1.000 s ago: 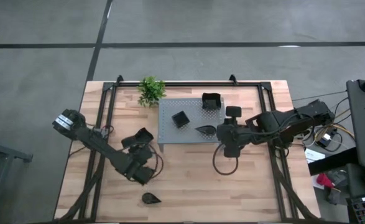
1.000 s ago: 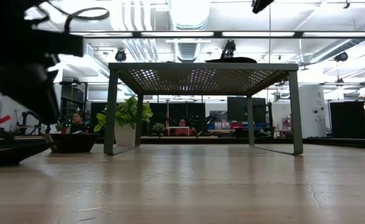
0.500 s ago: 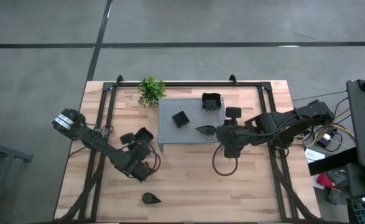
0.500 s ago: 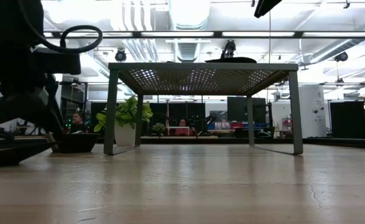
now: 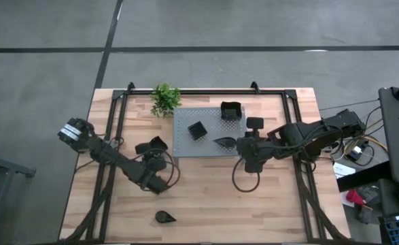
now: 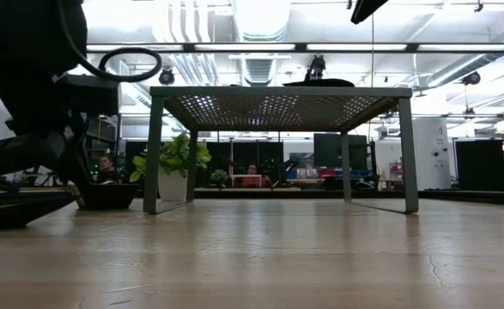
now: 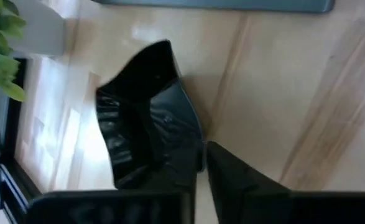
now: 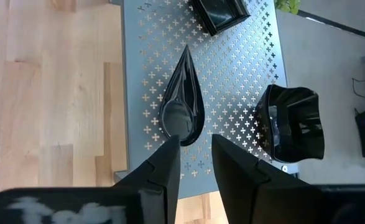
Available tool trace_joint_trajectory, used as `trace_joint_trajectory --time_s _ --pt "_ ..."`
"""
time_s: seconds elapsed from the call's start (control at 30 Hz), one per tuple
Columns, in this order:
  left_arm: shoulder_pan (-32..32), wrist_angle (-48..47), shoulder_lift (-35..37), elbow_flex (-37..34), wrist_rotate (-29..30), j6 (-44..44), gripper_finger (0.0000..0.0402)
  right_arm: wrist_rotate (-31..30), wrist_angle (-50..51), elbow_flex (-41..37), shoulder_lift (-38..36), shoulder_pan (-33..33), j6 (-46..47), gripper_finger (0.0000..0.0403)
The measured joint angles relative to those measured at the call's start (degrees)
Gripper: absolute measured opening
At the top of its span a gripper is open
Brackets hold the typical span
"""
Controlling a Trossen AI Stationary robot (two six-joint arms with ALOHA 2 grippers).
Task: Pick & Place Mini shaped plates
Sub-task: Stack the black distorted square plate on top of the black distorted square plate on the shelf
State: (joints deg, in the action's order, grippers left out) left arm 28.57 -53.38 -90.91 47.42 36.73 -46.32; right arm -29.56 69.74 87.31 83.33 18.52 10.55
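Note:
One black square dish lies on the table left of the grey perforated stand (image 5: 206,119). My left gripper (image 5: 157,162) is right at its near side, and the dish (image 7: 145,112) fills part of the wrist view. That dish (image 6: 106,196) rests flat on the wood. On the stand sit a small square dish (image 5: 197,130), a larger square dish (image 5: 231,111) and a teardrop dish (image 5: 224,142). My right gripper (image 8: 196,155) is open, just right of the teardrop's round end (image 8: 181,121), apart from it. Another teardrop dish (image 5: 163,217) lies near the table's near edge.
A small green potted plant (image 5: 165,99) stands at the far edge, beside the stand's far left corner. A black frame (image 5: 114,136) runs along the table's left, right and far sides. Bare wood stretches between the stand and the near edge.
My left gripper has moved a little toward the far edge, at the dish beside the stand. The dish seen in the low view has stayed where it was.

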Motion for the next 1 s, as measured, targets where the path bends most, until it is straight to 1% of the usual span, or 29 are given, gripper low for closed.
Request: trace_joint_trajectory --time_s 0.07,0.1,0.33,0.6,0.73,0.8,0.87,0.93,1.0 --pt "-0.3 0.0 0.0 0.1 -1.4 0.2 0.001 0.0 0.0 0.0 0.0 0.0 0.0 0.0085" --pt "-0.4 0.2 0.0 0.2 -2.2 0.2 0.0006 0.0 0.0 0.0 0.0 0.0 0.0 0.0083" --pt "0.1 0.3 0.5 1.4 -7.4 -0.3 0.0 0.0 0.0 0.0 0.0 0.0 0.0 0.0071" --pt "2.0 -2.5 3.5 6.7 -7.5 -0.5 0.0 0.0 0.2 0.0 0.0 0.0 0.3 0.0071" --pt "2.4 -2.1 5.1 7.6 -7.6 -0.6 0.0 0.0 0.3 -0.1 0.0 0.0 1.3 0.0078" --pt "2.3 -1.9 5.5 7.2 -7.1 -1.3 0.0002 0.0 0.3 -0.2 0.0 0.0 1.3 0.0081" --pt "2.2 -1.7 5.5 6.2 -8.1 -0.3 0.0008 0.0 0.3 -0.3 0.0 0.0 1.5 0.0083" --pt "2.2 -1.3 5.3 5.2 -9.5 0.2 0.002 0.0 0.3 -0.6 0.0 0.0 1.5 0.0084" --pt "2.2 -0.2 5.3 4.0 -10.3 -0.9 0.0041 0.0 0.3 -1.1 0.0 0.1 1.7 0.0085"
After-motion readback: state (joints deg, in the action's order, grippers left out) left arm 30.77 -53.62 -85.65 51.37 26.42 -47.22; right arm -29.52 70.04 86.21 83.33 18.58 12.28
